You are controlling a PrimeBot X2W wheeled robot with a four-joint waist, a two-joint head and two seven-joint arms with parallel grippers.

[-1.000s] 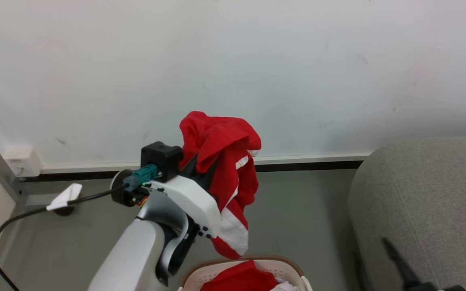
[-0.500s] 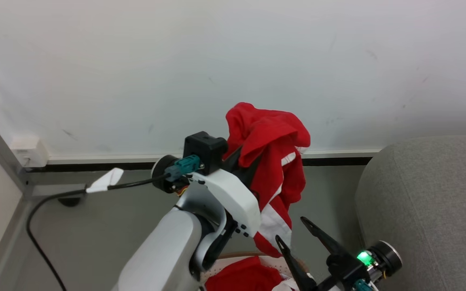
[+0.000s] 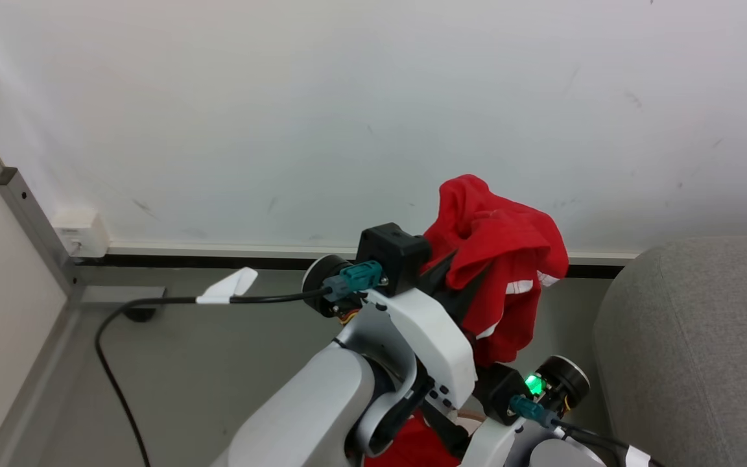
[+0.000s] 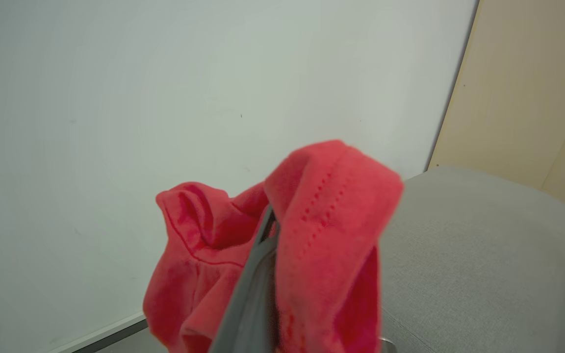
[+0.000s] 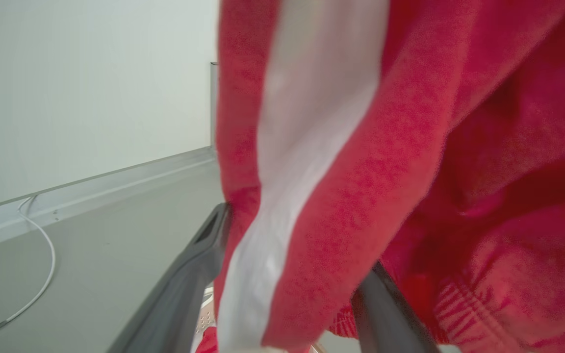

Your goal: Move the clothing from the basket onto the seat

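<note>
A red garment with white stripes, part of the clothing [image 3: 500, 256], hangs in the air with my left gripper [image 3: 471, 279] shut on its bunched top. In the left wrist view the clothing [image 4: 321, 206] drapes over my closed dark fingers [image 4: 255, 279]. My right gripper [image 5: 287, 294] stands open just below, the hanging striped cloth [image 5: 312, 171] falling between its two fingers [image 5: 184, 279]. Its wrist [image 3: 542, 389] shows under the garment in the head view. More red clothing [image 3: 412, 447] lies at the bottom edge, where a sliver of the basket [image 3: 471, 420] shows. The grey seat [image 3: 704, 344] is at the right.
A white wall with a dark baseboard [image 3: 218, 261] runs close behind the arms. A black cable [image 3: 153, 301] with a white tag crosses the grey floor at the left. A metal post [image 3: 30, 220] and a wall box [image 3: 78, 233] stand in the left corner.
The head camera has shifted. My right gripper has come up from the lower right to under the hanging garment, whose lower end now falls between its open fingers. The left gripper keeps its hold.
</note>
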